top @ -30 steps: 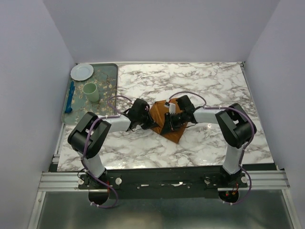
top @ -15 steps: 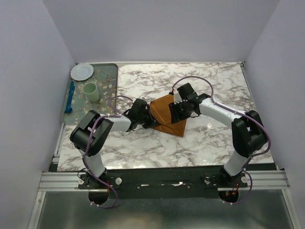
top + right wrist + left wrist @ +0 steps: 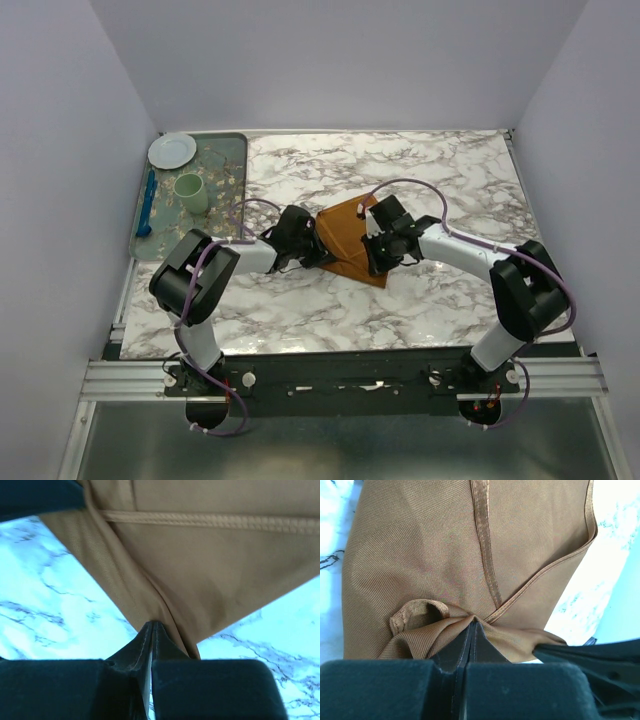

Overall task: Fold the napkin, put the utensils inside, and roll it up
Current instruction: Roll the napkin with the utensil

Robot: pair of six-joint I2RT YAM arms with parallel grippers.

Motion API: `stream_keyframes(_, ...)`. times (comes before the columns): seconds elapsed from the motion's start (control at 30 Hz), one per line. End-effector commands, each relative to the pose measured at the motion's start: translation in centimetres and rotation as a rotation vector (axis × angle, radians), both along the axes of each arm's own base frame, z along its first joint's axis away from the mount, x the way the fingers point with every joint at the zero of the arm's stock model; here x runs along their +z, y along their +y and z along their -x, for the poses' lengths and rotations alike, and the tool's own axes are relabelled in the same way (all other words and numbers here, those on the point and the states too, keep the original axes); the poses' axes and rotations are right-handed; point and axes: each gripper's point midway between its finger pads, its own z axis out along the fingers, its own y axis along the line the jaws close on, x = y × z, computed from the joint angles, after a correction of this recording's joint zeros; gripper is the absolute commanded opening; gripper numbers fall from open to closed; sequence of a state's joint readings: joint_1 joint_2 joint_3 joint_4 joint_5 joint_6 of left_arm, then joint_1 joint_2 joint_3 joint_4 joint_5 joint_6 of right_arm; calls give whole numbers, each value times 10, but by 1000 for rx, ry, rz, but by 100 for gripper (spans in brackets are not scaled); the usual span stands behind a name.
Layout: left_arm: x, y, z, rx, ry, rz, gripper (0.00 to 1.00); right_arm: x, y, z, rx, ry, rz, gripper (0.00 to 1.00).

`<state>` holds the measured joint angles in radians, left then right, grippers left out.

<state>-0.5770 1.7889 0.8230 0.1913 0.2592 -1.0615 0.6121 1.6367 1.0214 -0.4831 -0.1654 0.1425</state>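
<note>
Our left gripper (image 3: 471, 627) was clamped shut on a bunched fold of the napkin (image 3: 420, 545), and our right gripper (image 3: 152, 627) was shut but empty, moving just over the cloth's right side. Between them the rust-orange napkin lay partly doubled over near the middle of the marble table (image 3: 450, 170). We judged the fold to be the step in hand. To do it well, both grippers needed to travel together at one height, with the cloth taut, and let go only once edge met edge. We could see no fork in any view.
</note>
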Motion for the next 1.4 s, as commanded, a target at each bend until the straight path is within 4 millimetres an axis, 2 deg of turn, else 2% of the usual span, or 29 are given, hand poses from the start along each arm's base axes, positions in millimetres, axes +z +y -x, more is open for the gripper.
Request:
stream_keyframes(0.0, -69, 46, 46, -12, 209, -244, 0, -16, -21, -7, -107, -13, 87, 11)
stream_keyframes(0.07, -69, 47, 46, -15, 215, -249, 0, -17, -30, -8, -146, -13, 128, 12)
stream_keyframes(0.13, -70, 50, 47, -23, 214, -265, 0, -27, -37, -6, -146, 15, 185, 13)
stream_keyframes(0.27, -72, 50, 46, -42, 220, -271, 0, -44, -26, 5, -113, 104, 154, 15)
stream_keyframes(0.37, -73, 49, 47, -64, 229, -275, 0, -40, -17, 4, -109, 114, 110, 15)
stream_keyframes(0.43, -73, 49, 47, -73, 233, -276, 0, -23, -18, -4, -110, 70, 120, 15)
stream_keyframes(0.5, -74, 49, 47, -79, 232, -277, 0, 12, -23, -19, -116, -67, 152, 14)
stream_keyframes(0.57, -74, 49, 47, -82, 235, -277, 0, 56, -24, -32, -79, -221, 165, 16)
stream_keyframes(0.6, -74, 49, 48, -83, 237, -276, 0, 70, -26, -37, -65, -295, 201, 19)
stream_keyframes(0.63, -74, 48, 48, -84, 238, -275, 0, 81, -29, -43, -43, -355, 224, 24)
stream_keyframes(0.7, -73, 49, 47, -86, 234, -276, 0, 101, -38, -49, -69, -451, 223, 42)
stream_keyframes(0.73, -72, 49, 48, -87, 234, -276, 0, 108, -37, -58, -60, -521, 220, 60)
stream_keyframes(0.77, -72, 50, 47, -84, 230, -279, 0, 95, -44, -55, -75, -518, 236, 98)
stream_keyframes(0.8, -72, 51, 48, -85, 233, -281, 0, 90, -48, -59, -110, -523, 247, 100)
stream_keyframes(0.87, -72, 51, 48, -86, 231, -281, 0, 86, -42, -55, -9, -480, 266, 100)
stream_keyframes(0.9, -72, 50, 48, -85, 231, -276, 0, 84, -30, -49, 50, -435, 219, 100)
stream_keyframes(0.97, -72, 50, 48, -81, 233, -272, 0, 78, -23, -41, 87, -400, 184, 100)
stream_keyframes(1.0, -72, 50, 49, -84, 233, -270, 0, 68, -16, -30, 135, -365, 139, 100)
stream_keyframes(1.07, -71, 50, 49, -81, 232, -268, 0, 66, -8, -28, 169, -362, 101, 100)
stream_keyframes(1.1, -69, 50, 48, -79, 229, -265, 0, 63, 4, -18, 236, -340, 62, 100)
stream_keyframes(1.23, -66, 48, 46, -80, 225, -255, 0, 37, 11, -4, 403, -405, 197, 78)
stream_keyframes(1.3, -64, 49, 45, -77, 221, -254, 0, 27, 18, 3, 468, -437, 240, 71)
stream_keyframes(1.37, -63, 49, 44, -76, 220, -253, 0, 20, 24, 4, 528, -473, 261, 69)
